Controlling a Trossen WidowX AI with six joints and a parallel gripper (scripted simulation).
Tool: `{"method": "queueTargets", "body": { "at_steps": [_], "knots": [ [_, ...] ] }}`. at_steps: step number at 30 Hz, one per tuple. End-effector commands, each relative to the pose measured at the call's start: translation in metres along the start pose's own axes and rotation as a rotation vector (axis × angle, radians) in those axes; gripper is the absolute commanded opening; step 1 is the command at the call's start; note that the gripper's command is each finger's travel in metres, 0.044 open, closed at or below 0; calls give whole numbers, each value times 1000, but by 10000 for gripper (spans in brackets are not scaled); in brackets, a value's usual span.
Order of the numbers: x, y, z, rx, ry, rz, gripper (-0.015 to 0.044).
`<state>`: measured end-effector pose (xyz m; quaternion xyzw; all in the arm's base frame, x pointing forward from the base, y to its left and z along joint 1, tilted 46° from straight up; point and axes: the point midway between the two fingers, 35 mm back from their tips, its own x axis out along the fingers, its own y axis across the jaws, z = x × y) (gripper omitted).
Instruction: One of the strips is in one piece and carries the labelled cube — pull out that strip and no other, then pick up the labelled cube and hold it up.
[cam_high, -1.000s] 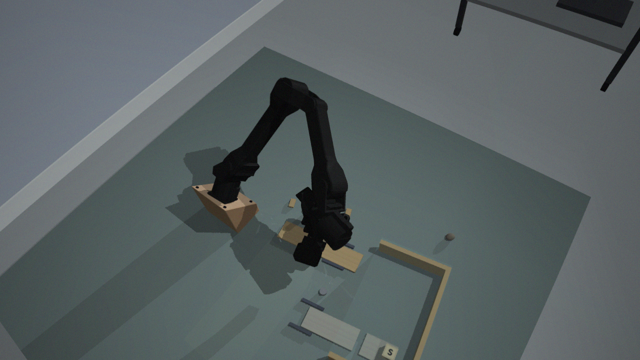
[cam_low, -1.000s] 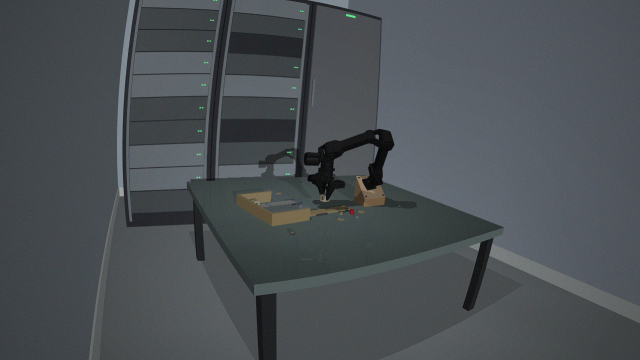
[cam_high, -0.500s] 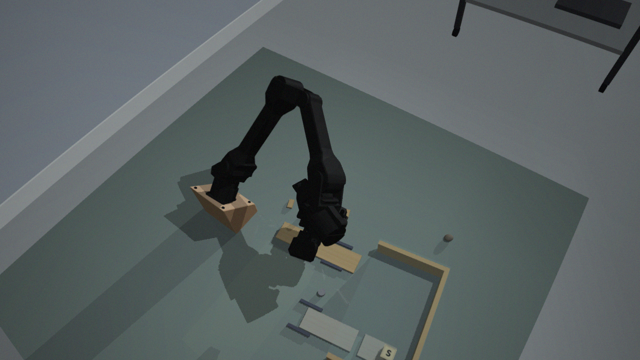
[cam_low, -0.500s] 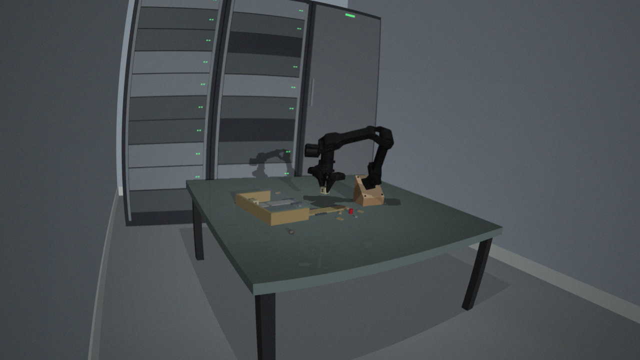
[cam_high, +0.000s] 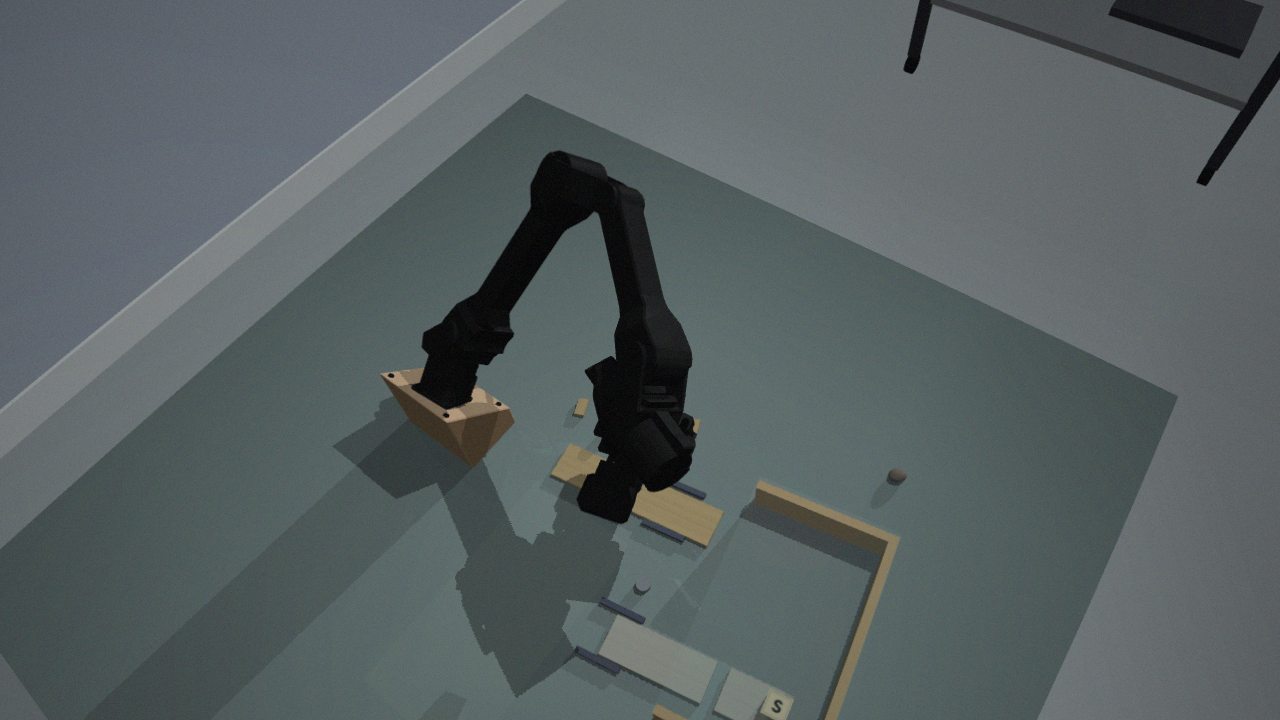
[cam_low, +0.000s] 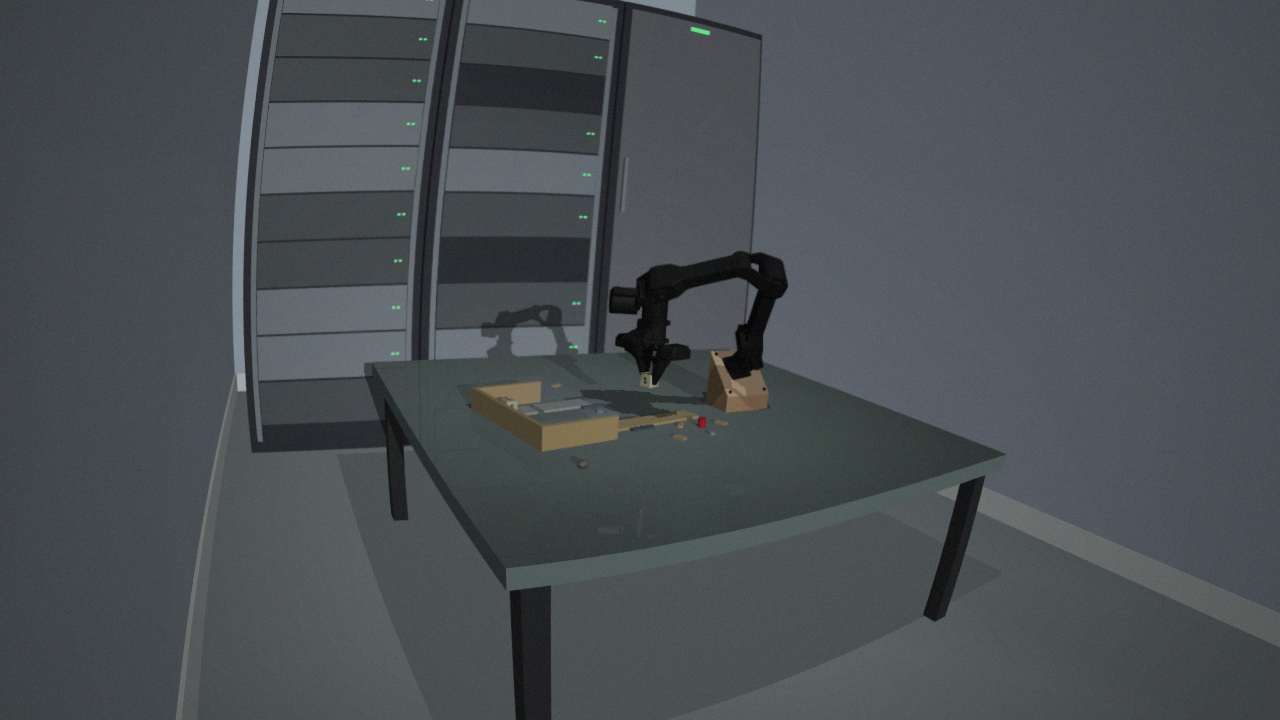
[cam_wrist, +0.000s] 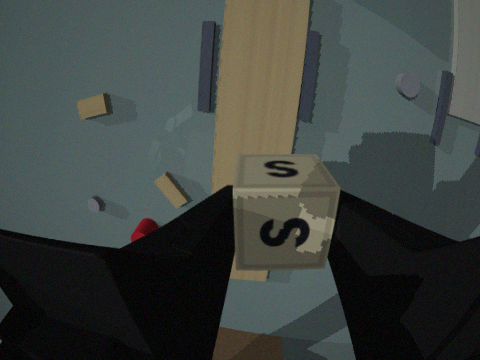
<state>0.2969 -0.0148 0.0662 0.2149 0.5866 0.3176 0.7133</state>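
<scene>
Cream cube (cam_low: 648, 380) (cam_wrist: 286, 220) marked S, grasped by the jaws (cam_low: 651, 379) above the bench (cam_high: 787, 331) (cam_low: 751, 501) (cam_wrist: 45, 40); red cylinder (cam_low: 701, 421) (cam_wrist: 144, 230), wrist view's lower left.

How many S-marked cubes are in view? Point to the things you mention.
2: one cube (cam_low: 648, 380) (cam_wrist: 282, 229) gripped in the raised hand (cam_low: 652, 377) (cam_wrist: 278, 196), another (cam_high: 776, 705) on the short piece of the pale split strip (cam_high: 657, 660). Others may be hidden.
</scene>
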Motion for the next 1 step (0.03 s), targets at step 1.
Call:
{"method": "queueTargets", "body": {
  "at_steps": [1],
  "knots": [
    [0, 0, 0, -4, 2, -3, 0]
  ]
}}
